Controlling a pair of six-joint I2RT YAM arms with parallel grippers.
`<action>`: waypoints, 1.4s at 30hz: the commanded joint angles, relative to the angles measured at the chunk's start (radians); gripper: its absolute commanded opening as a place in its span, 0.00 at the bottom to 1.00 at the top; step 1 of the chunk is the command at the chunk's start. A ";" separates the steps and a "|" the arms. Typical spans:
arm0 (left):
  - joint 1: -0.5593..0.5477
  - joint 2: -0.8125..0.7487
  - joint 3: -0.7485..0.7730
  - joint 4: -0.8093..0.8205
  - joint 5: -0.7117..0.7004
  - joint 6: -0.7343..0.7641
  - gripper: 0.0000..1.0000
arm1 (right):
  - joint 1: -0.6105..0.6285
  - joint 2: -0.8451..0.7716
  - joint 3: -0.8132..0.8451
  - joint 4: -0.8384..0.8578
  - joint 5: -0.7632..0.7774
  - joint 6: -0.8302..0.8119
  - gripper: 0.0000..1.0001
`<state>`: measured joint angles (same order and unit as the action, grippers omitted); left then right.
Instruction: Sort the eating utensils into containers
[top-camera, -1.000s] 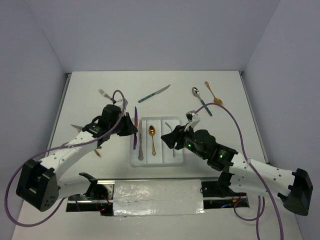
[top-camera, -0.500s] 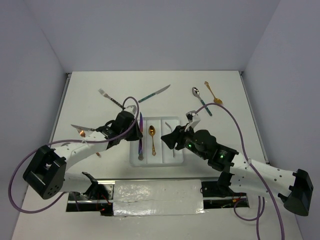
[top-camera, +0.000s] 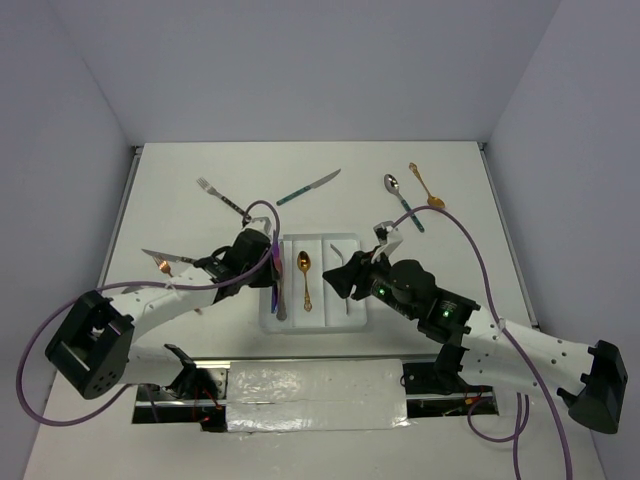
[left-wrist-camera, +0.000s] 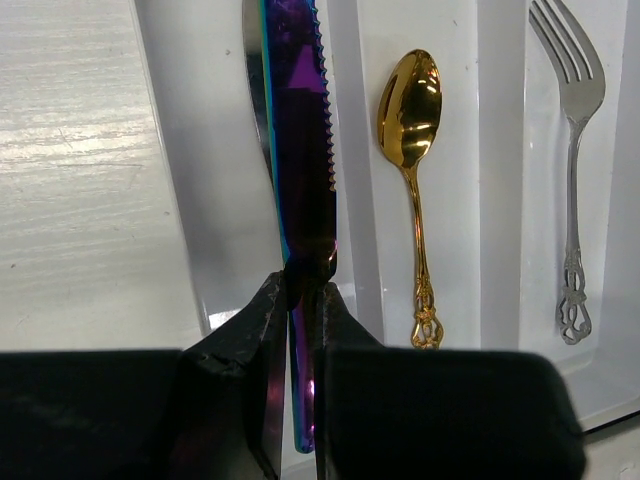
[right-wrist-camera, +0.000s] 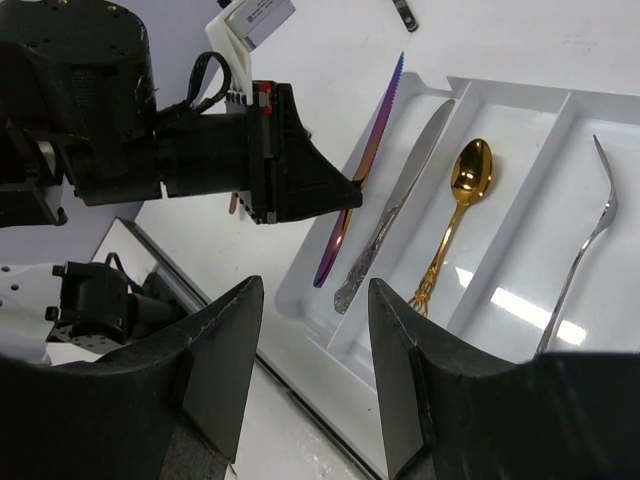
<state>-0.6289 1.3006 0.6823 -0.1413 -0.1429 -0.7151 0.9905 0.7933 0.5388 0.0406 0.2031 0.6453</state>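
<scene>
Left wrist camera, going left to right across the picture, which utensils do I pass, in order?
iridescent purple knife → gold spoon → silver fork

Silver knife (left-wrist-camera: 256, 90) mostly hidden behind purple knife (left-wrist-camera: 300, 150).

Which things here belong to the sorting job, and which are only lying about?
Job: white tray, purple knife in left gripper, sorted gold spoon, sorted fork, teal knife, loose fork, loose silver spoon.
Lying about: purple cables, shiny strip.
</scene>
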 joint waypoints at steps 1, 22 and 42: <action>-0.021 0.011 0.019 0.005 -0.018 -0.018 0.00 | 0.004 -0.006 0.044 0.012 0.013 -0.013 0.54; -0.045 0.032 0.143 -0.107 -0.092 0.025 0.59 | 0.004 -0.046 0.033 0.013 0.027 -0.019 0.54; 0.125 0.000 0.404 -0.646 -0.532 -0.570 0.50 | 0.002 -0.106 -0.016 0.053 0.098 -0.016 0.53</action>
<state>-0.5865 1.3293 1.1732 -0.7086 -0.6846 -1.1637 0.9901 0.6956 0.5293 0.0521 0.2703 0.6380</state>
